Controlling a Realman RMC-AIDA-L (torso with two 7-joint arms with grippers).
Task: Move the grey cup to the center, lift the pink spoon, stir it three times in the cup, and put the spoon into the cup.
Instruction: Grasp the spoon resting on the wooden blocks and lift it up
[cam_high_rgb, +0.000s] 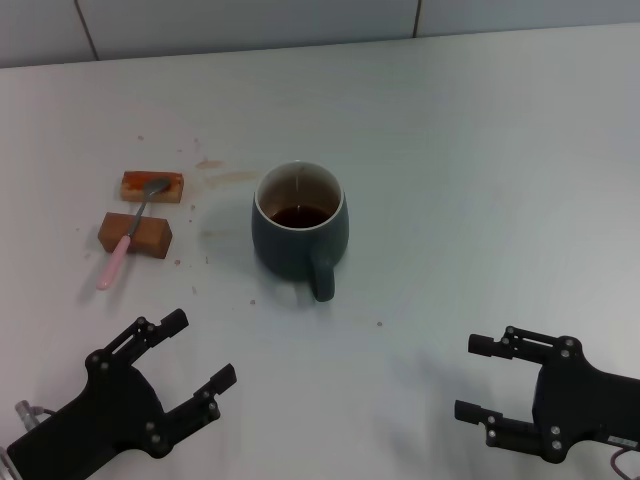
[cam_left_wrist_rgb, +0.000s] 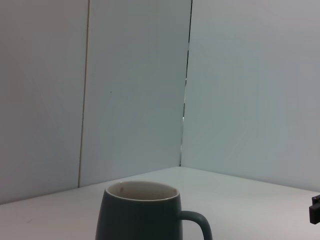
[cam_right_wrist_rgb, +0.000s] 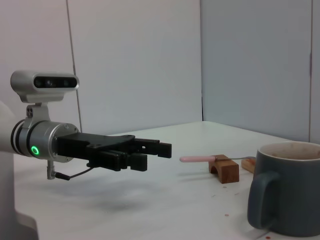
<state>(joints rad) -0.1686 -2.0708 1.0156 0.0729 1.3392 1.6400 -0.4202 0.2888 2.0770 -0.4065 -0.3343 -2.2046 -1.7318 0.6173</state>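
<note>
You had both the left pincer (cam_high_rgb: 202, 354) and right pincer (cam_high_rgb: 482, 378) spread and empty at the near counter (cam_high_rgb: 480, 180), the grey cup (cam_high_rgb: 299, 231) mid-counter, the pink spoon (cam_high_rgb: 128, 237) bridging two blocks (cam_high_rgb: 135, 233) at far left, handle raised for gripping.

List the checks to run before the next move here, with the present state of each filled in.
1. Dark blue-grey ceramic mug upright near mid-table, handle toward the robot: ok.
2. Pink-handled metal spoon reachable, resting across two orange-brown blocks: ok.
3. Left gripper open, empty, near the robot, apart from the spoon: ok.
4. Right gripper open, empty, clear of the mug: ok.
5. Mug holds dark liquid, spill risk while stirring: cannot tell the depth.
</note>
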